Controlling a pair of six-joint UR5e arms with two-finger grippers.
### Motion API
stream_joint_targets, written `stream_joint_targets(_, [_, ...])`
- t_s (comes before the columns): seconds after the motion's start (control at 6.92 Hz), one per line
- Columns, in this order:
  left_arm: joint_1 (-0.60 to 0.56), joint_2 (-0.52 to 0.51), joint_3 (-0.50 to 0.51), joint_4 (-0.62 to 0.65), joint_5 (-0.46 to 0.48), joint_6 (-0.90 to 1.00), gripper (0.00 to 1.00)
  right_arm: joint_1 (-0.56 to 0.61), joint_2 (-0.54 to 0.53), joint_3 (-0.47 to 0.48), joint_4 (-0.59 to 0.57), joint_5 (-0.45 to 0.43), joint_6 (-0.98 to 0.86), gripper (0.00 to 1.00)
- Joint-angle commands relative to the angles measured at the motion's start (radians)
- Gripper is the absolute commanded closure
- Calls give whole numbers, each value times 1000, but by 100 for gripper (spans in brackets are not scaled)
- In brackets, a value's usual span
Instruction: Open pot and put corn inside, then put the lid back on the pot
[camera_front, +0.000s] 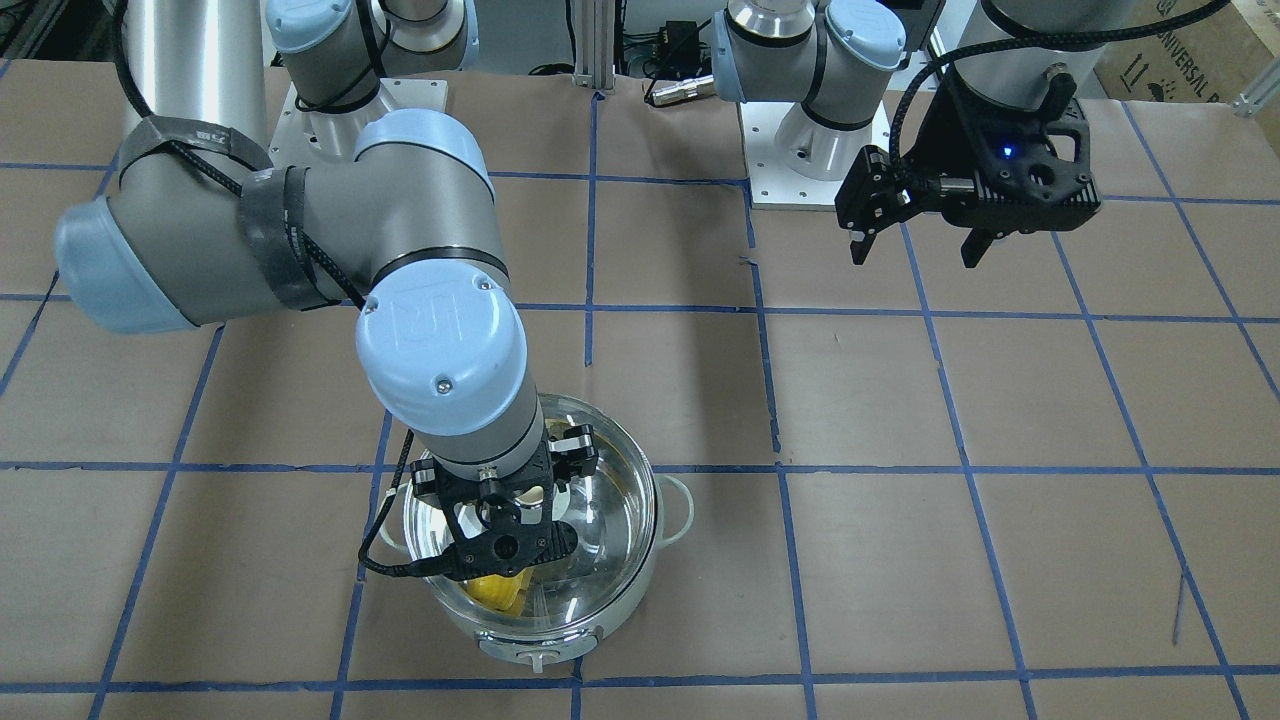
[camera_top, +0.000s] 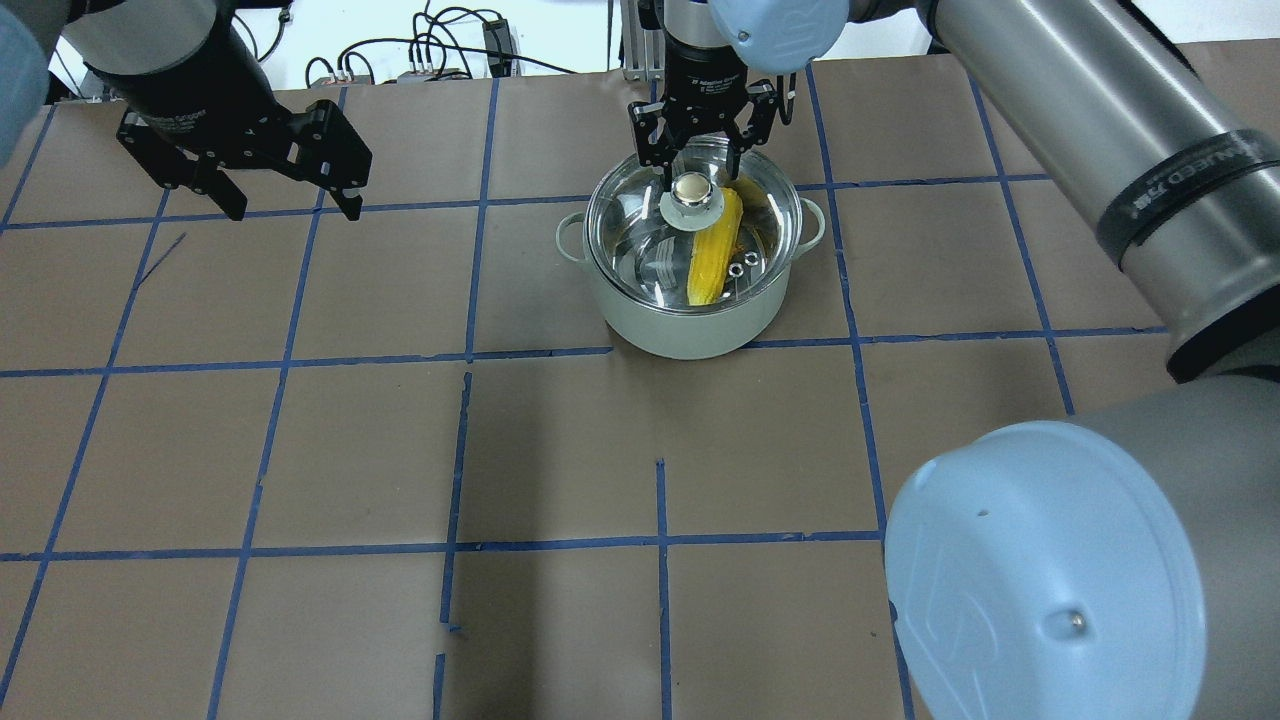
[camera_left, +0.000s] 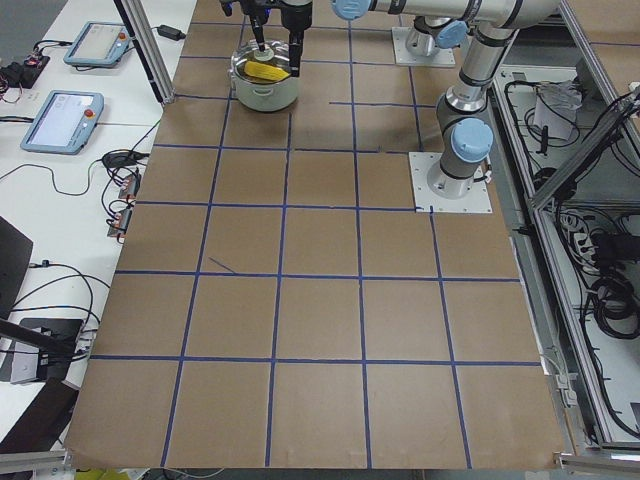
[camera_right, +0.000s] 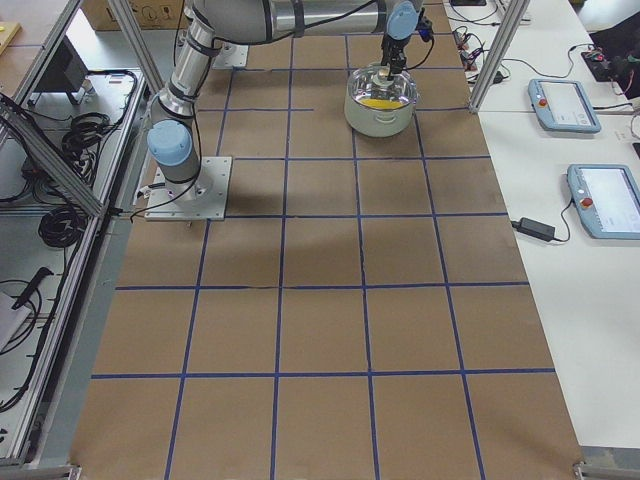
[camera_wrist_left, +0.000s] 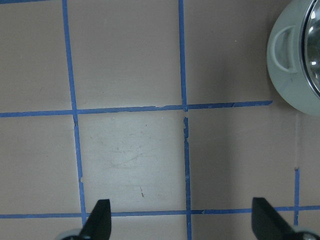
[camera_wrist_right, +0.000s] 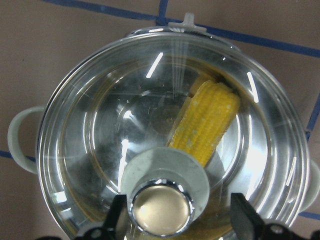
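The round, pale grey-white pot (camera_top: 690, 330) is set on the desk (camera_top: 560, 450), which is covered in matt brown paper and ruled into squares by blue tape. A small loop handle (camera_top: 570, 236) is carried on each side of the pot. The pot is closed by the lid (camera_top: 640, 235), a clear glass dome whose pale grey knob (camera_wrist_right: 162, 210) is capped by a shiny disc. Through the glass the yellow corn (camera_top: 712, 255) is seen lying inside on the polished steel floor, its kernels set in bumpy rows. The right pincer (camera_top: 700, 162) is held over the lid with its black fingers parted on either side of the knob, and nothing is gripped. The left pincer (camera_top: 296, 212) is held well apart over bare paper, spread wide and empty.
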Motion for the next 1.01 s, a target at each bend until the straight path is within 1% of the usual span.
stream_joint_targets(0.0, [0, 0, -1, 0, 1, 0, 0, -61, -38, -42, 5, -1, -12, 19])
stream_joint_targets(0.29, [0, 2, 1, -2, 4, 0, 0, -127, -118, -33, 32, -1, -86, 19])
stream_joint_targets(0.43, [0, 2, 1, -2, 2, 0, 0, -144, -164, -25, 89, 3, -100, 19])
stream_joint_targets(0.58, [0, 2, 1, -2, 2, 0, 0, -167, -213, 15, 97, 12, -109, 19])
stream_joint_targets(0.72, [0, 2, 1, -2, 2, -2, 0, -207, -291, 103, 82, 67, -127, 19])
stream_joint_targets(0.87, [0, 2, 1, -3, 2, -2, 0, -242, -378, 221, 36, 83, -138, 19])
